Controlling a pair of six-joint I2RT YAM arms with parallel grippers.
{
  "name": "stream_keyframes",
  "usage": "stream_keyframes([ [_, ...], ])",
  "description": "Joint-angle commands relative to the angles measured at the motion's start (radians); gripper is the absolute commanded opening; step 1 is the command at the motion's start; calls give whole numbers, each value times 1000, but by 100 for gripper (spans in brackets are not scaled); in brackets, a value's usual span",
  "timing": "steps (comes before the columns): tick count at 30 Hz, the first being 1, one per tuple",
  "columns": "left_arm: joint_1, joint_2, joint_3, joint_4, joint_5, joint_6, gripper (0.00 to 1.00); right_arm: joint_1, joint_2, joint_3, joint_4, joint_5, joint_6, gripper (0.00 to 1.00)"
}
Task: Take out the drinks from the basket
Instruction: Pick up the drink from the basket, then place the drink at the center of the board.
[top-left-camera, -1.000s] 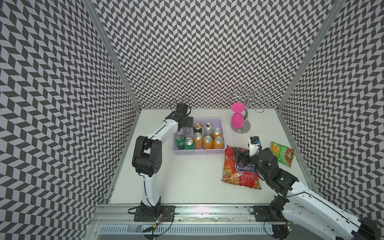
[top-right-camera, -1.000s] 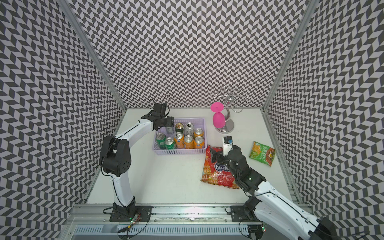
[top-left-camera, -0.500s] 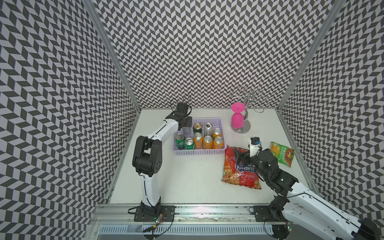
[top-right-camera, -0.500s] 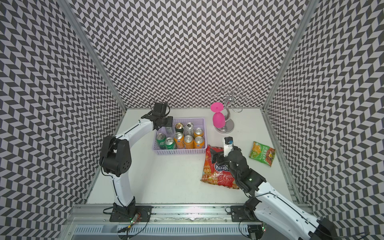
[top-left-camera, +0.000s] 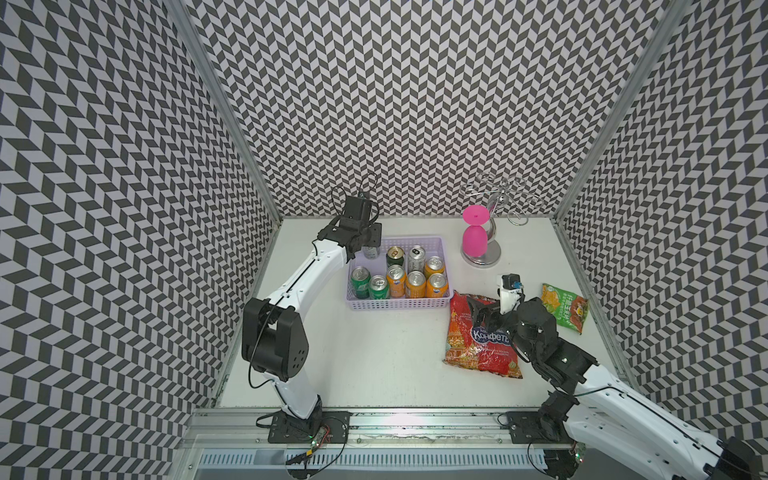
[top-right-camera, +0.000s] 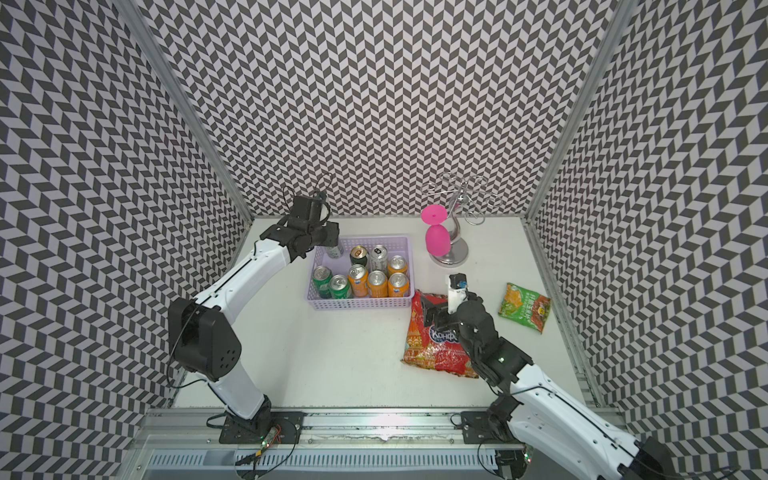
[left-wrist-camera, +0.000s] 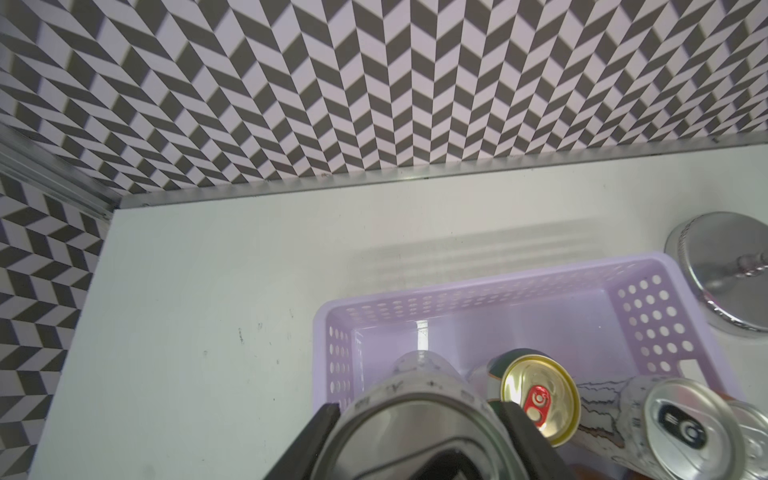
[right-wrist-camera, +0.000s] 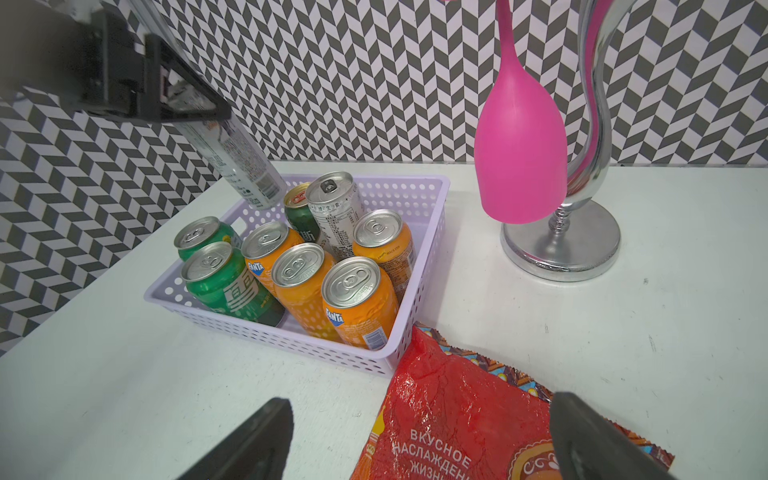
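Observation:
The pale-lilac basket (top-left-camera: 399, 305) (top-right-camera: 357, 304) (right-wrist-camera: 266, 332) (left-wrist-camera: 648, 316) stands at the back middle of the table. It holds orange cans (top-left-camera: 415, 284) (right-wrist-camera: 357, 299), green cans (top-left-camera: 359, 282) (right-wrist-camera: 220, 282), a dark green can with a gold top (top-left-camera: 395, 255) (left-wrist-camera: 540, 399) and a slim silver can (top-left-camera: 417, 257) (right-wrist-camera: 336, 208). My left gripper (top-left-camera: 368, 241) (left-wrist-camera: 415, 411) is shut on another slim silver can (top-left-camera: 370, 251) (top-right-camera: 333, 250) (right-wrist-camera: 232, 158). That can is tilted, its lower end at the basket's back left corner. My right gripper (top-left-camera: 478, 311) (right-wrist-camera: 419, 403) hangs open over a red snack bag.
The red snack bag (top-left-camera: 478, 345) (right-wrist-camera: 457, 415) lies against the basket's front right corner. A green snack bag (top-left-camera: 565, 307) lies by the right wall. A chrome stand (top-left-camera: 482, 253) (right-wrist-camera: 561, 245) with a hanging pink goblet (top-left-camera: 473, 241) (right-wrist-camera: 519, 158) is right of the basket.
My left gripper's jaws have closed onto the slim silver can at the basket's back left corner. My left arm has risen; my right arm has not visibly shifted.

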Motion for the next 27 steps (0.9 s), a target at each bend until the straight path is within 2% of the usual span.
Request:
stream_keyframes([
  [1,-16,-106,-4,31,-46,0,48,-3,-15,-3,46,7,8,100],
  [10,-89,-374,-119,-27,-55,-43,49,-3,-15,-11,59,1,8,100],
  [18,-169,-566,-324,-67,-47,-117,49,-3,19,-13,101,-12,2,100],
  [27,-175,-715,-586,-82,-19,-203,49,-3,55,-9,120,-21,-6,99],
])
